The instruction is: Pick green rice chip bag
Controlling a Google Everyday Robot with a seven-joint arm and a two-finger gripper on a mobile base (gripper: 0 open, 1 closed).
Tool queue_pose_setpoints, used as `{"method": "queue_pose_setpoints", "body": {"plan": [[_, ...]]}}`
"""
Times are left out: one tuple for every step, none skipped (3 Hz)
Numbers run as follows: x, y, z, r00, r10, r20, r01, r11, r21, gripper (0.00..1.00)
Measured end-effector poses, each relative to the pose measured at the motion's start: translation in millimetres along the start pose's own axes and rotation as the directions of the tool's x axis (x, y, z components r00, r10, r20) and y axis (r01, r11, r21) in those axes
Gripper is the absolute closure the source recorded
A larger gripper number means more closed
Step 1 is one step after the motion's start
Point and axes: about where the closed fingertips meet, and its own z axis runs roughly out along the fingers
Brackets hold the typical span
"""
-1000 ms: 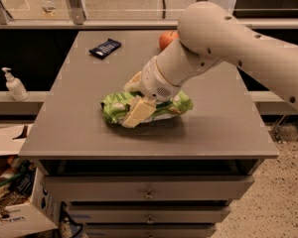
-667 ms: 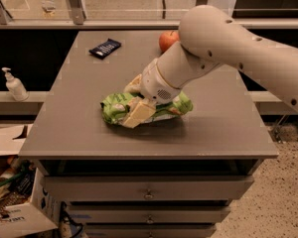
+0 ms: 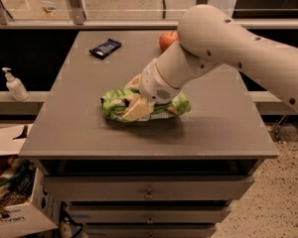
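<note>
Little has been shifted since the earlier frames: the bag [image 3: 176, 104] is found in the same spot, and the gripper [image 3: 131, 97] has been kept over it, the fingers [image 3: 137, 109] now drawn shut on it. The gripper is set on the bag's middle from above and closed on it, one finger at the near side, one at the far side, with the foil bunched between. Such a hold is judged to suit a limp, crinkly pack. The bag is not yet lifted and lies on the table [image 3: 213, 128]. Behind the bag an apple [image 3: 165, 39] is partly hidden by the arm [image 3: 248, 53]; farther behind and to the left a blue wrapper [image 3: 105, 48] is laid. Both are well apart from the bag, so a straight lift is judged unobstructed. Left of the bag, off the table, a pump bottle [image 3: 13, 86] is stood.
</note>
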Motion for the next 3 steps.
{"method": "queue_pose_setpoints", "body": {"plan": [[-7,-14,-15,1.0,-0.013,0.024,0.012,0.999,0.042,1.0],[-16,-39,-45,0.998,-0.04,0.041,0.035,0.993,0.113,1.0],[-37,-67,-89,0.994,-0.074,0.084,0.055,0.978,0.201,1.0]]}}
